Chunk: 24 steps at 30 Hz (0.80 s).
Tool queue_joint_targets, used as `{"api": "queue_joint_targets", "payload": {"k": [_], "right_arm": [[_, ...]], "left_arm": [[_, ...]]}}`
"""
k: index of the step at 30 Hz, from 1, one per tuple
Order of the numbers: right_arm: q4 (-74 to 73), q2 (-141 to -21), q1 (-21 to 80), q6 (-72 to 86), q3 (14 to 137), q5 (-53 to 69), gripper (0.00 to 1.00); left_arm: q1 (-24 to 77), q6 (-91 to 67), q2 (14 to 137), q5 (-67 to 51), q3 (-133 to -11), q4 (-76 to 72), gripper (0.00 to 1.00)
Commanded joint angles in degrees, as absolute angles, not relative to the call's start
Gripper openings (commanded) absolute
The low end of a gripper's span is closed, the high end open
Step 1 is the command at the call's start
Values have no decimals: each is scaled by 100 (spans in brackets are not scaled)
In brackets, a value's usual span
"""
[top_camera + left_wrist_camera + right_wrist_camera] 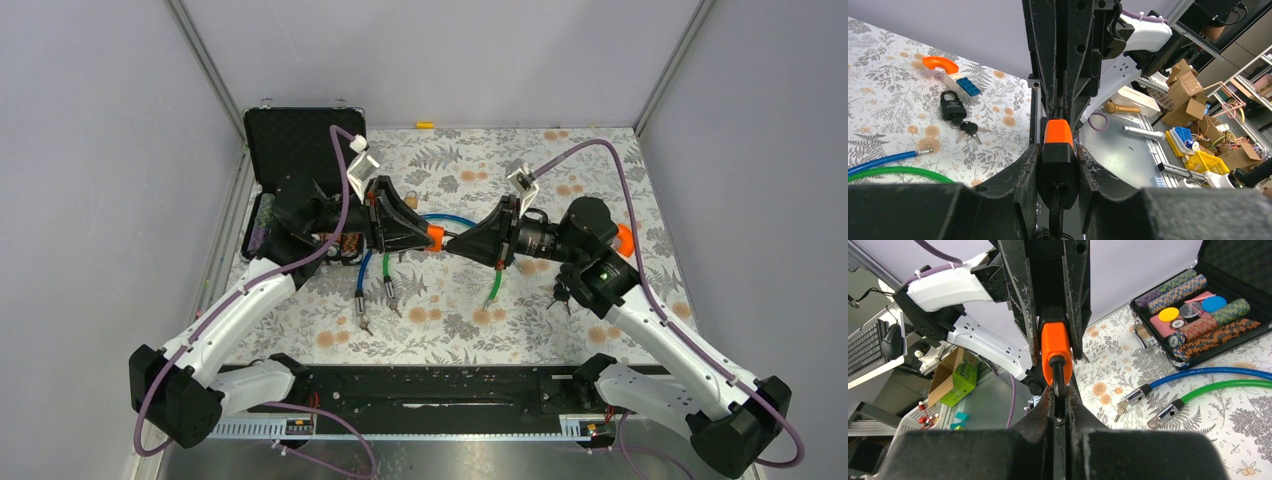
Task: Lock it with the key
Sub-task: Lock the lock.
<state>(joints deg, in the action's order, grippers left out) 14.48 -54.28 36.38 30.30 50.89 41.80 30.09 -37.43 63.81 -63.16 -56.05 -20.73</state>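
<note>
My left gripper [422,238] is shut on a small padlock with a black body and an orange end [1058,145], held above the table's middle. In the left wrist view the jaws [1058,162] clamp the black body, and its shackle hangs toward the camera. My right gripper [458,244] meets it head-on from the right. In the right wrist view it [1060,397] is shut on a black key [1059,382] whose front end sits in the padlock's orange end [1055,345].
A blue cable lock [1208,373] and a green cable lock [1223,386] lie below the grippers, keys at their ends. An open case of poker chips [1198,310] stands at the back left. A black padlock with keys [952,107], an orange curved piece [939,62] and a blue brick [967,86] lie on the right.
</note>
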Motion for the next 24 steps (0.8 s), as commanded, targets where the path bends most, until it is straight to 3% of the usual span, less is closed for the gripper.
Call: {"api": "queue_joint_targets", "payload": {"k": [1, 16, 23, 24], "right_arm": [[2251, -5697, 3781, 3157, 5186, 3890, 0], [2468, -6098, 4197, 3100, 5289, 3773, 0], [1363, -5663, 4185, 2668, 5347, 2804, 0], [1274, -5597, 4191, 2665, 5321, 2568, 5]], "left_arm": [[3390, -3794, 6423, -6263, -5572, -2448, 0], [3790, -3606, 6891, -5924, -5385, -2228, 0], [3425, -3765, 6453, -4922, -5462, -1969, 0], [3324, -3996, 6368, -4739, -5410, -2112, 0]]}}
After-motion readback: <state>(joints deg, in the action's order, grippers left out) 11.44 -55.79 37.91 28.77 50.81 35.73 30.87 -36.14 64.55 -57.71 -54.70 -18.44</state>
